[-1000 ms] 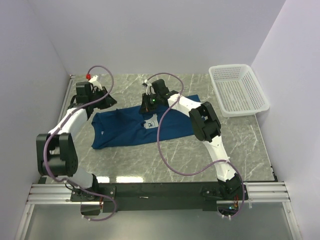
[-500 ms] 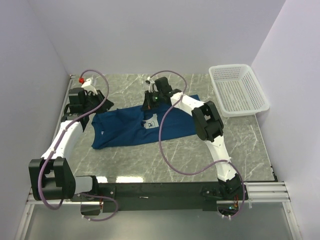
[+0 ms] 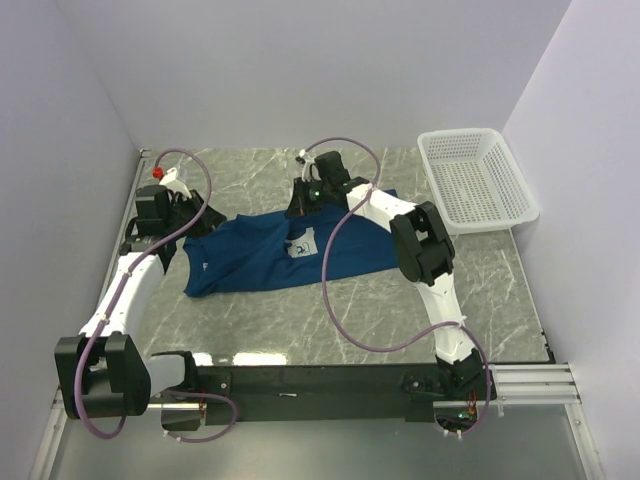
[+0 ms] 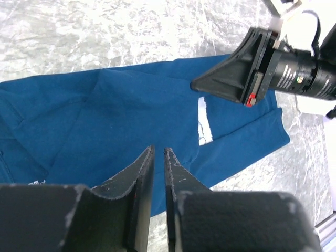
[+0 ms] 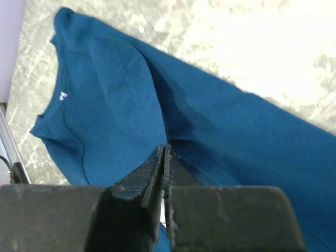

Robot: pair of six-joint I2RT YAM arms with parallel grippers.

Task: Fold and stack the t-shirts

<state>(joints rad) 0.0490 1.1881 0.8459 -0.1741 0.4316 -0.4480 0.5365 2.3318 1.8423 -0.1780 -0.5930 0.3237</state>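
The room is a small booth with plain pale walls (image 3: 300,70) on three sides. The table (image 3: 300,320) looks like grey marble with white streaks, and it fills the floor of the booth. A black rail (image 3: 320,382) runs along its near edge and hides the front strip of the table.

A dark blue shirt (image 3: 265,255) lies spread out on the table, a bit left of the middle, with a few soft folds in it. A white basket (image 3: 458,133) sits in the far right corner, close beside the shirt.

The right arm (image 3: 415,245) reaches from its base across the shirt and covers part of the far edge. The left arm (image 3: 125,285) bends up along the left side. Purple cables (image 3: 335,320) loop off both arms.

The right fingers (image 3: 303,205) are clenched tight at the far side of the shirt. In the right wrist view a ridge of cloth runs right up to the tips, so they seem to pinch a fold of the shirt. The left fingers (image 4: 149,160) hang above the left part of the shirt, almost closed with only a thin slit between them, and they hold nothing.

A small white patch (image 3: 303,245) on the shirt has a mark on it, too small to read. Both wrist views cut the shirt off at the edges, and the blurry black fingers block the bottom of each one.
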